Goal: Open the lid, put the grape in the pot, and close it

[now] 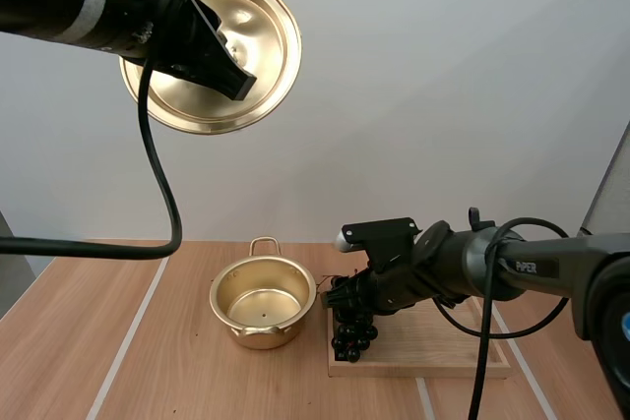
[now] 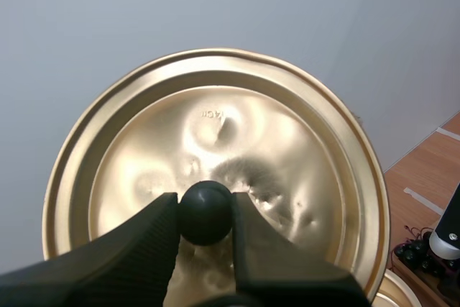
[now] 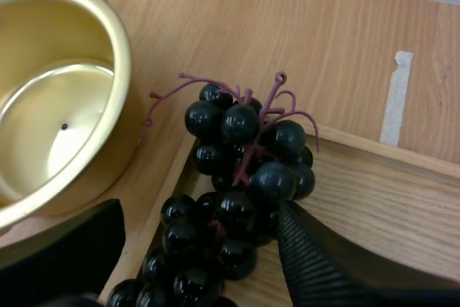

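Observation:
My left gripper (image 1: 221, 64) holds the gold lid (image 1: 258, 46) high above the table, its fingers pinching the lid's black knob (image 2: 205, 212). The lid (image 2: 215, 156) is tilted on edge. The open gold pot (image 1: 262, 300) stands on the table with nothing inside. A bunch of black grapes (image 1: 352, 322) lies at the left end of the wooden tray (image 1: 443, 346). My right gripper (image 1: 346, 302) is low over the bunch. In the right wrist view its fingers (image 3: 323, 264) stand apart on either side of the grapes (image 3: 241, 177), next to the pot (image 3: 57, 106).
The tray's left rim (image 3: 169, 199) runs just beside the pot wall. Pale tape lines (image 1: 128, 341) cross the wooden table. The pot's handle (image 1: 263, 243) points to the back.

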Controlling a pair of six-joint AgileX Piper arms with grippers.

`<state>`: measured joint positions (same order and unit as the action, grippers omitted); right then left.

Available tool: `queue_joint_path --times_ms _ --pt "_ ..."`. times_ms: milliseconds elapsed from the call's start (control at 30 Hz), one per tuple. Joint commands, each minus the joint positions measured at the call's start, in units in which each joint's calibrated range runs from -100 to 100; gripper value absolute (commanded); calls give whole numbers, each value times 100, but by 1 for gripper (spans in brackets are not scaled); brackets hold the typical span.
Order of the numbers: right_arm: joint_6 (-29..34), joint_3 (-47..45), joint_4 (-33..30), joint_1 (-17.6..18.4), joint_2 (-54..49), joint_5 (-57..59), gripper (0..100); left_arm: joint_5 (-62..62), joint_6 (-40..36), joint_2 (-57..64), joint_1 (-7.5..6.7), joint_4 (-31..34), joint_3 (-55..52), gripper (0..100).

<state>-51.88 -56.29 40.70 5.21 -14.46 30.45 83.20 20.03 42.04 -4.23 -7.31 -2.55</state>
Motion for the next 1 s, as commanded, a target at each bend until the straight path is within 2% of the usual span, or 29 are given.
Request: queue_joint_path --times_ms 0,633,667,867,967 --pt "-69 37 -37 6 108 -318 100 8 -51 41 -10 -9 25 0" --pt "-69 37 -283 -7 964 -870 100 22 -51 41 -10 -9 25 0" --pt "-69 37 -283 -7 964 -870 94 22 -51 41 -10 -9 25 0" --pt "-69 37 -283 -7 964 -870 0 22 -51 41 -10 -9 25 0" --pt "-69 37 -283 -7 964 -870 0 40 -51 41 -10 -9 25 0"
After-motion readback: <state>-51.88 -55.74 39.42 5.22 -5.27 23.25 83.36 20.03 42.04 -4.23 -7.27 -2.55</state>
